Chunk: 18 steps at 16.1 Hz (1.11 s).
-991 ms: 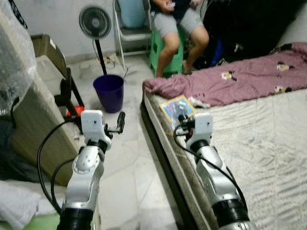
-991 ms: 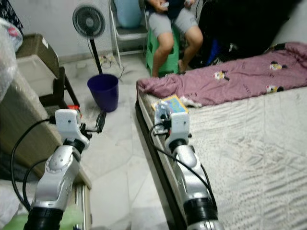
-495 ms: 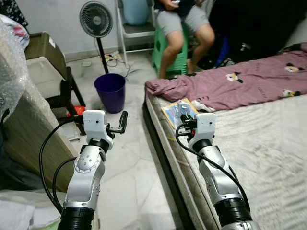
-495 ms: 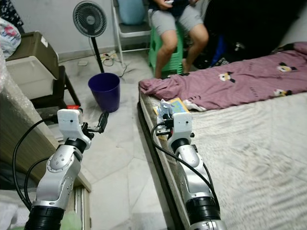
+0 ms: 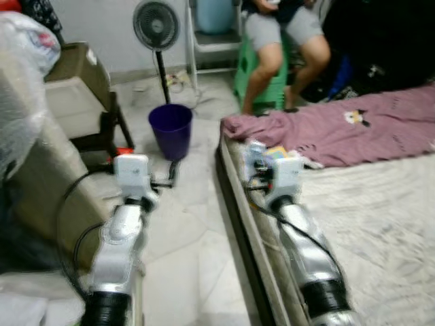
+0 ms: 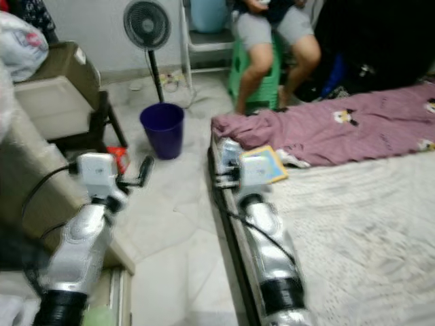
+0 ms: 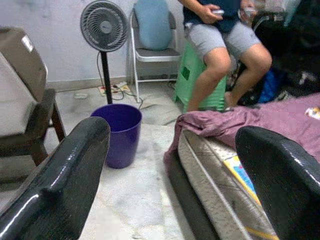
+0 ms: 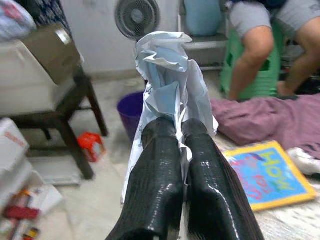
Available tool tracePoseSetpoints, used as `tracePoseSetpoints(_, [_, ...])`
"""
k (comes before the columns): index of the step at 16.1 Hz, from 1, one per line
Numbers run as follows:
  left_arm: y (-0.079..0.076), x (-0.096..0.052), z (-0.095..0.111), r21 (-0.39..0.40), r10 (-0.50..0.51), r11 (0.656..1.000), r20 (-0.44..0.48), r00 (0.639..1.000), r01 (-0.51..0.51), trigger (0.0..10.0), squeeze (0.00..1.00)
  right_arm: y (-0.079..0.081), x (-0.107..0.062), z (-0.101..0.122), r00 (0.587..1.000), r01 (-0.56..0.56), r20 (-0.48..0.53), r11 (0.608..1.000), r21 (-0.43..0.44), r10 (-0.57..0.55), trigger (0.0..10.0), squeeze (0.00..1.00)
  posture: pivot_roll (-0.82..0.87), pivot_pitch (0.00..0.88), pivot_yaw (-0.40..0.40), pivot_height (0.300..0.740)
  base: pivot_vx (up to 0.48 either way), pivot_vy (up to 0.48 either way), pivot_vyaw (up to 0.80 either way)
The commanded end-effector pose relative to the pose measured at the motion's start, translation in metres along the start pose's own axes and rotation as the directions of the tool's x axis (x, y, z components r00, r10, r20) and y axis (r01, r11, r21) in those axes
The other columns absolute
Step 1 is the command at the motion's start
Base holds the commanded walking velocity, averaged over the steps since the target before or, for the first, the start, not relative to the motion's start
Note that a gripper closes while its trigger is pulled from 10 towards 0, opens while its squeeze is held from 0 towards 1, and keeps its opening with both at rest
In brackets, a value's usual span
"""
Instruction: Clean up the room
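My right gripper (image 8: 180, 131) is shut on a crumpled white and pale blue paper (image 8: 167, 75), held above the left edge of the bed (image 5: 367, 210), near its far corner. In the left eye view that paper (image 5: 254, 152) shows just ahead of the right wrist. A purple waste bin (image 5: 170, 129) stands on the floor ahead and to the left of the bed corner. My left gripper (image 5: 171, 174) hovers open over the floor with nothing between its fingers, short of the bin (image 7: 117, 132).
A colourful book (image 8: 270, 175) lies on the mattress beside a crumpled purple blanket (image 5: 340, 132). A person sits on a green stool (image 5: 262, 75) beyond the bed. A standing fan (image 5: 156, 27), a dark chair (image 6: 102, 119) and a padded board (image 5: 41, 170) line the left.
The whole picture has shifted and blurred, so the camera has moved. Both arms have moved with it and the right gripper still holds the paper.
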<state>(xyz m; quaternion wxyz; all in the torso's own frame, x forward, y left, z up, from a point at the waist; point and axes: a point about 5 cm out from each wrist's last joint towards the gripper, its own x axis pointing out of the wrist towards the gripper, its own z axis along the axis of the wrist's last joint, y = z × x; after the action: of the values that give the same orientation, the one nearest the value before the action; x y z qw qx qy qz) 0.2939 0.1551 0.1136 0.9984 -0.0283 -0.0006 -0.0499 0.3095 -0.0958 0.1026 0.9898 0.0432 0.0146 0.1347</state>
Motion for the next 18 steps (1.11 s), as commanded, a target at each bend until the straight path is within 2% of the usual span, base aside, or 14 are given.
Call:
tracePoseSetpoints(1, [-0.0121, 0.0028, 0.0016, -0.010, -0.039, 0.999, 0.010, 0.999, 0.039, 10.0, 0.00, -0.0167, -0.0035, 0.0001, 0.999, 0.050, 0.001, 0.999, -0.012, -0.050, 10.0, 0.00, 0.08, 0.000, 0.045, 0.740, 0.352, 0.000, 0.00])
tracePoseSetpoints(5, [-0.0117, 0.0031, 0.0014, -0.013, -0.031, 0.999, 0.009, 0.999, 0.031, 10.0, 0.00, -0.0166, -0.0031, 0.0003, 0.999, 0.048, 0.001, 0.999, -0.013, -0.048, 10.0, 0.00, 0.08, 0.000, 0.044, 0.740, 0.334, 0.000, 0.00])
tracePoseSetpoints(10, [-0.0140, 0.0045, 0.0007, -0.024, -0.008, 1.000, 0.007, 1.000, 0.008, 10.0, 0.00, -0.0162, -0.0033, 0.0011, 0.999, 0.038, 0.008, 0.998, -0.048, -0.038, 10.0, 0.00, 0.07, 0.000, 0.042, 0.740, 0.000, 0.000, 0.00])
tracePoseSetpoints(11, [-0.0142, 0.0046, 0.0007, -0.023, -0.010, 1.000, 0.005, 1.000, 0.010, 10.0, 0.00, -0.0140, -0.0036, 0.0022, 1.000, 0.027, 0.017, 0.998, -0.061, -0.026, 10.0, 0.00, 0.07, 0.000, 0.040, 0.740, 0.000, 0.000, 0.80])
tracePoseSetpoints(14, [-0.0149, 0.0050, 0.0006, -0.021, -0.008, 1.000, 0.003, 1.000, 0.008, 10.0, 0.00, -0.0150, -0.0036, 0.0016, 1.000, 0.030, 0.012, 0.998, -0.049, -0.029, 10.0, 0.00, 0.07, 0.000, 0.040, 0.740, 0.000, 0.000, 0.76])
tracePoseSetpoints(18, [-0.0152, 0.0052, 0.0004, -0.016, -0.009, 1.000, -0.001, 1.000, 0.009, 10.0, 0.00, -0.0157, -0.0036, 0.0005, 0.999, 0.033, 0.006, 0.999, -0.038, -0.032, 10.0, 0.00, 0.07, 0.000, 0.040, 0.740, 0.000, 0.000, 0.00])
